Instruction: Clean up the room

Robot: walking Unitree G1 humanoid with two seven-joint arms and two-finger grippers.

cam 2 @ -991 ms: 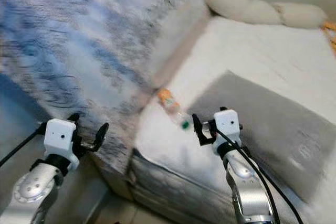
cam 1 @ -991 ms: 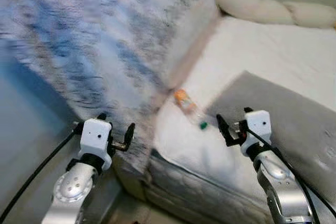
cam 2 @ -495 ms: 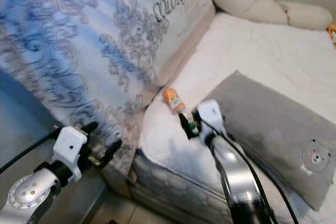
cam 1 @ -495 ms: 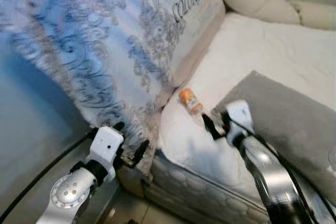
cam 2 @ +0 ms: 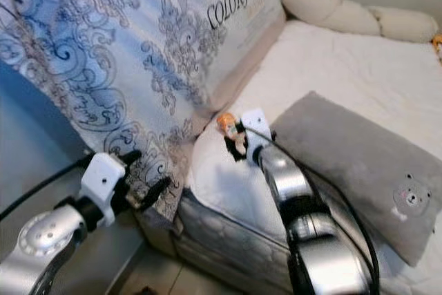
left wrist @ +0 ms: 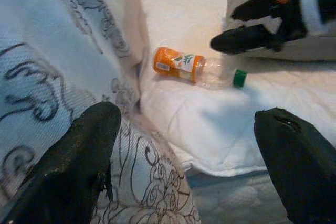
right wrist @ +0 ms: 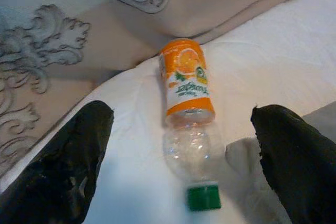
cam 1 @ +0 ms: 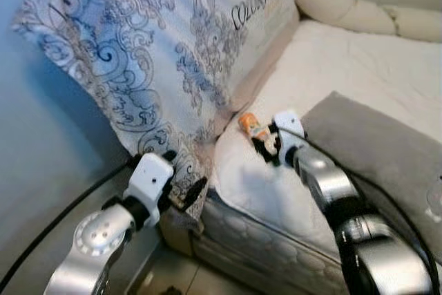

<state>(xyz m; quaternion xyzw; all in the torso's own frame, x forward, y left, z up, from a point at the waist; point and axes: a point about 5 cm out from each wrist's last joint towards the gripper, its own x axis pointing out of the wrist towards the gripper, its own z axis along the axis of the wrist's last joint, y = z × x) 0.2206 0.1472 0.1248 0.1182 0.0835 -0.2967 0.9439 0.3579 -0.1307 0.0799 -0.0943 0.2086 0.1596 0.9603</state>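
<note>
A bed (cam 1: 387, 81) with a white quilted cover spreads ahead of and to the right of the right claw. To the left of both claws hangs a large pale cloth (cam 1: 138, 60) printed with blue and grey scrolls; dark capitals on its upper part read "COLORFUL WORLD", the last letters partly cut off at the picture edge. A long cream bolster (cam 2: 345, 15) lies along the far end of the bed, well beyond the right claw. A grey cushion (cam 2: 359, 164) with a small bear face stitched near one corner lies flat on the bed, just to the right of the right arm.

The left claw (cam 1: 185, 186) hovers low at the bed's near corner, its two black fingers (left wrist: 79, 166) spread apart, touching or nearly touching the hanging cloth's edge.

The right claw (right wrist: 184, 150) is reached out over the bed with its fingers (right wrist: 294, 161) spread wide, one on each side of a small plastic bottle (right wrist: 188, 108) without gripping it. The bottle lies on its side on the white cover, close to the cloth's fold. It is clear and looks empty, with a green cap (right wrist: 203, 196) toward the claw and an orange label showing orange fruit and green print too small to read.
</note>
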